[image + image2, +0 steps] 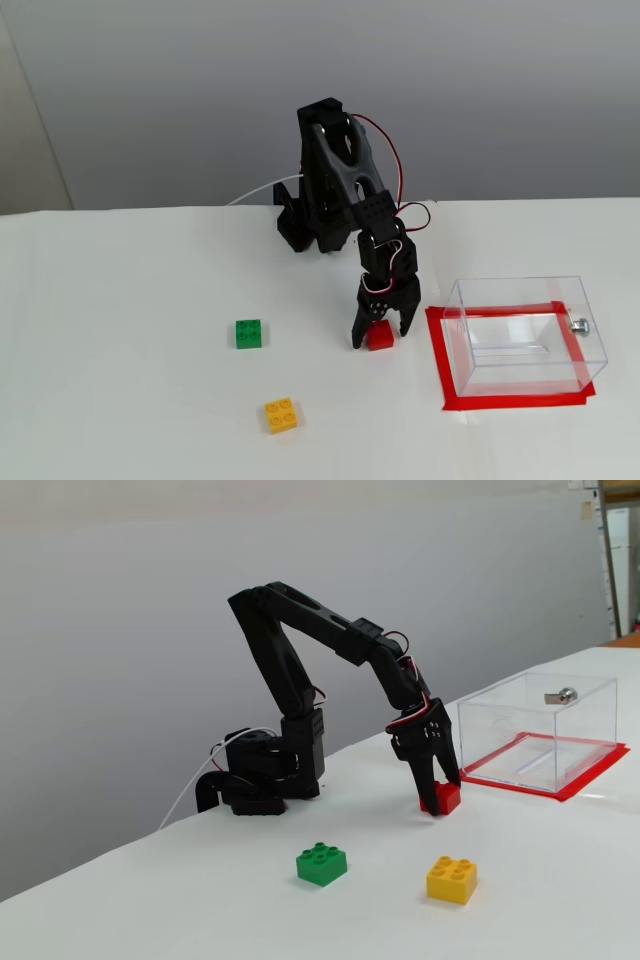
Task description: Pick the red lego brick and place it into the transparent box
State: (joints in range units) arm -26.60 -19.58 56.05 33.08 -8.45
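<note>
Closest to the camera in both fixed views is the yellow brick [281,415], sitting on the white table [120,400], and a bit further back to its left is the green brick [248,333], well apart from it. Past those, the black arm [300,630] reaches down from its base [255,780] so the gripper [379,337] is right at table level with its two fingers on either side of the red brick [380,336]. The brick looks like it's sitting on the table between them, and the fingers are open with a gap between them and its sides, so it's not clamped, just straddled. To the right in that same view is the clear box [520,335] with a little silver knob [579,326] on its far-right wall, standing inside a red tape rectangle [440,360]. Box and red brick are near each other but not touching.
</note>
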